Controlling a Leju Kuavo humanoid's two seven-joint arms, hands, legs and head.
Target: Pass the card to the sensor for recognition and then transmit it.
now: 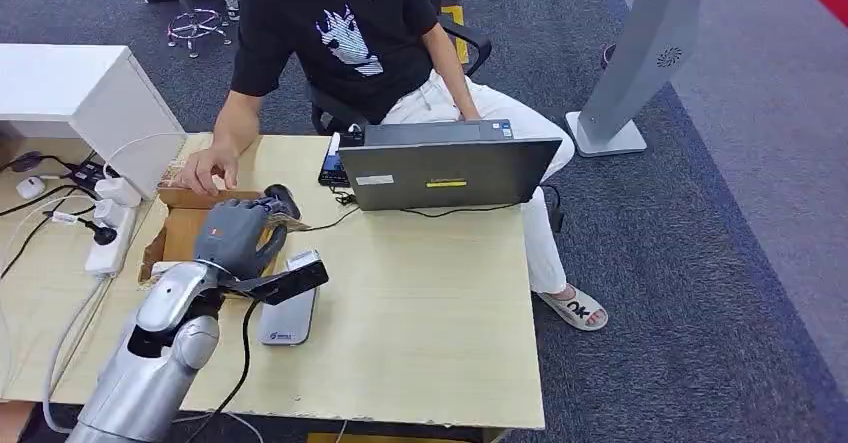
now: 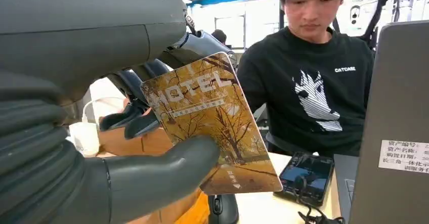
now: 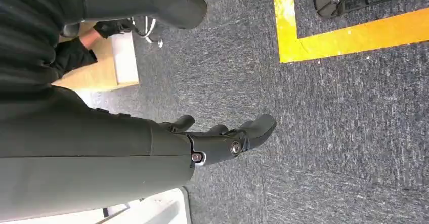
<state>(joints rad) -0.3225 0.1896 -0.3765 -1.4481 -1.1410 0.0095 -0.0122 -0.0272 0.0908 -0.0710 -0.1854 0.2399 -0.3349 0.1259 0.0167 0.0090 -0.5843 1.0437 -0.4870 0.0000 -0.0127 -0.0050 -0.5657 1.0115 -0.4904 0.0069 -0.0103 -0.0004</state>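
We have the golden-brown plastic hotel key card (image 2: 212, 128) pinched between the thick grey thumb and the darker fingers (image 2: 134, 120) of our left hand (image 1: 235, 235), raised clear above the pale wooden table (image 1: 430, 303); we judge that grip leaves the card's flat face exposed for a reader. Its print shows autumn trees and the word "HOTEL", with a small arrow at one end. Just beside our hand lies the flat silver-grey card sensor (image 1: 290, 313), probably where we present the card next. Beyond it sits an open brown cardboard box (image 1: 185, 228), where the seated person's hand (image 1: 205, 171) rests at the rim. Their black T-shirt (image 2: 313, 97) reads "CATCASE". The grey laptop (image 1: 450, 168) carries a white asset sticker, its Chinese labels readable. Our right hand (image 3: 222, 138) hangs released over carpet, fingers loosely apart.
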